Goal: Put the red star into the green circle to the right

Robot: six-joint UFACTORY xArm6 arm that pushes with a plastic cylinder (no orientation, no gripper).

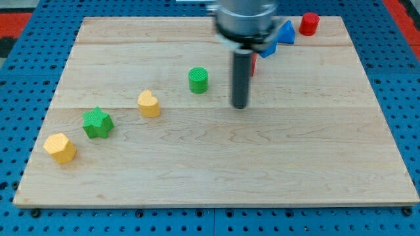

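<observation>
The green circle [198, 80] stands on the wooden board [216, 170] a little left of centre, near the view's top. My tip [240, 105] is to its right and slightly below it, apart from it. A red block [252, 63], mostly hidden behind the rod, sits just above and right of the tip; its shape cannot be made out. A red cylinder [309, 23] stands at the top right.
Two blue blocks sit at the top right, one [285, 31] a triangle shape, one [268, 48] partly hidden by the arm. A yellow heart [149, 104], a green star [98, 122] and a yellow hexagon [60, 147] run diagonally toward the bottom left.
</observation>
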